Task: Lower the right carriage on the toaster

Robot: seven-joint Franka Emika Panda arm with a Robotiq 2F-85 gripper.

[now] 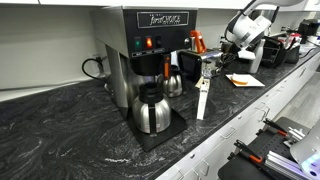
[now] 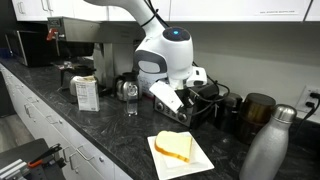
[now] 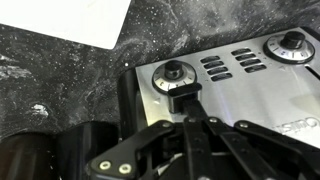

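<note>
The toaster (image 3: 240,85) fills the wrist view, with a shiny steel end face carrying two round knobs (image 3: 175,73) (image 3: 290,45) and vent slots. A black carriage lever (image 3: 187,96) sticks out just below the nearer knob. My gripper (image 3: 193,113) is shut, its two fingers pressed together with the tips resting on that lever. In an exterior view the toaster (image 2: 208,106) is a low dark box on the counter, and my gripper (image 2: 172,100) is at its end. In an exterior view the gripper (image 1: 222,58) is far back, with the toaster right next to it.
A tall black-and-steel coffee brewer (image 1: 145,50) with a steel carafe (image 1: 151,110) stands on the dark marble counter (image 1: 60,130). Toast on a white plate (image 2: 176,148), a steel bottle (image 2: 265,145), a dark mug (image 2: 256,110) and a small box (image 2: 87,92) surround the toaster.
</note>
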